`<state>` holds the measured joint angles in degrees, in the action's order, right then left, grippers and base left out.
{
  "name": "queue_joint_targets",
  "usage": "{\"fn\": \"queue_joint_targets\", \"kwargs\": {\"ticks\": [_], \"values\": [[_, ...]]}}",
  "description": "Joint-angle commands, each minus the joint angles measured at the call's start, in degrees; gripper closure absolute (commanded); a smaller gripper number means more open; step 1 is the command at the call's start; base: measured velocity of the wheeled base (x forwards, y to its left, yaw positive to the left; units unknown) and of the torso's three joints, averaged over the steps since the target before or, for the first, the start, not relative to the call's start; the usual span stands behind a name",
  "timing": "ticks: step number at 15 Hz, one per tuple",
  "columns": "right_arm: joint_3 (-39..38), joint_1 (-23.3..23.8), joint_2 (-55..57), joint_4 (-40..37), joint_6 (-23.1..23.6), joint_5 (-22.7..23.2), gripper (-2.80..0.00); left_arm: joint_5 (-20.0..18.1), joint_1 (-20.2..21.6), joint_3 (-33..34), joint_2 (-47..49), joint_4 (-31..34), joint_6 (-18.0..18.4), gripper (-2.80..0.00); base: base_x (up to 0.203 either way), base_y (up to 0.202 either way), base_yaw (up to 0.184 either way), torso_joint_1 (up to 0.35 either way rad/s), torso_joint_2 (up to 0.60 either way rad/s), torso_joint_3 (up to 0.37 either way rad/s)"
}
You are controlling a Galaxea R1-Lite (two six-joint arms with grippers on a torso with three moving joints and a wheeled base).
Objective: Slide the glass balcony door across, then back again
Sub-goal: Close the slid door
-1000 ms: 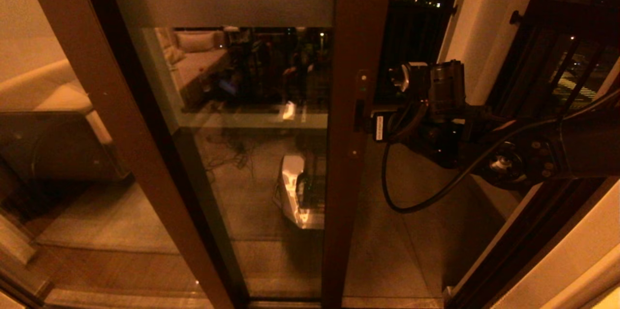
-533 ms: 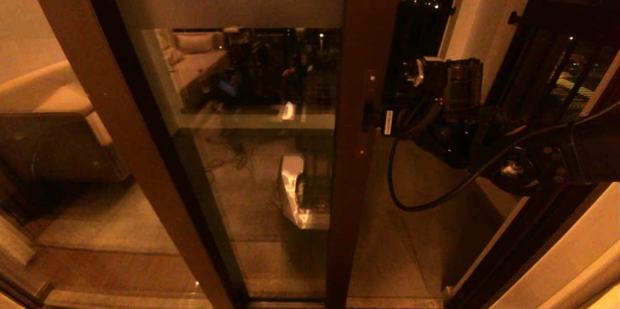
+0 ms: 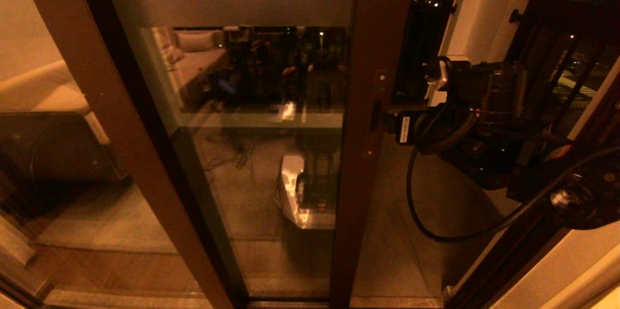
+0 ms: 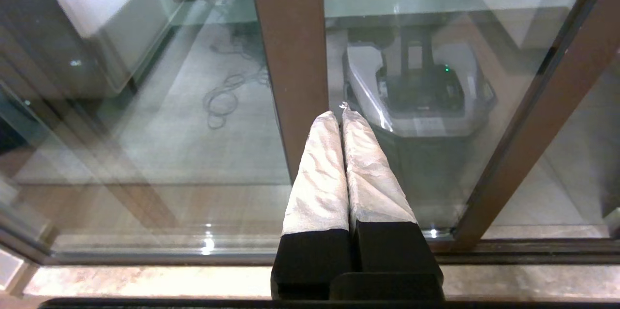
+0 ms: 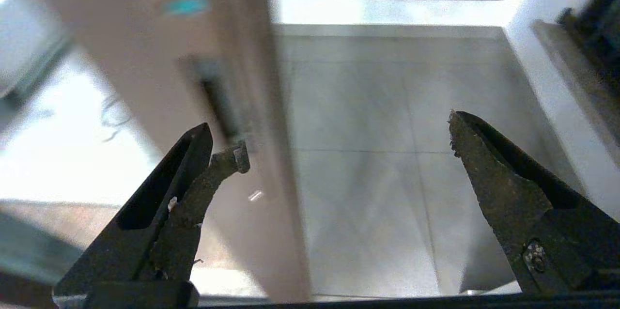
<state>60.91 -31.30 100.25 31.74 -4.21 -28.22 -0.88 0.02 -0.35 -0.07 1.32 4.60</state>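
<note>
A: Any readable writing?

B: None. The tall dark-brown-framed glass balcony door (image 3: 271, 120) stands upright, long axis vertical, a frosted band across its top, partway across the opening.

A: And the end effectors?

B: The right end effector (image 5: 334, 154) is spread wide, one finger at the stile's slot handle (image 3: 375, 115). The left end effector (image 4: 345, 154) is closed on nothing, near the glass.

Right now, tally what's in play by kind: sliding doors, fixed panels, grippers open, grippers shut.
Sliding glass balcony door: 1
Fixed glass panel: 1
Open grippers: 1, right gripper at the edge of the door's stile
Shut grippers: 1, left gripper
Total: 4
</note>
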Motion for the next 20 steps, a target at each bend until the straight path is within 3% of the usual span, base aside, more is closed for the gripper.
{"fn": "queue_joint_targets", "kwargs": {"ticks": [1,20], "values": [[-0.88,-1.74,-1.28,0.16,-0.01,0.0,-2.8,0.0,0.07,0.0,-0.01,0.0,0.06,0.0,0.0,0.0,0.0,0.0,0.0,0.0],[4.39,2.27,6.36,1.92,-0.1,0.0,-2.8,0.0,0.07,0.0,-0.01,0.0,0.06,0.0,0.0,0.0,0.0,0.0,0.0,0.0]]}}
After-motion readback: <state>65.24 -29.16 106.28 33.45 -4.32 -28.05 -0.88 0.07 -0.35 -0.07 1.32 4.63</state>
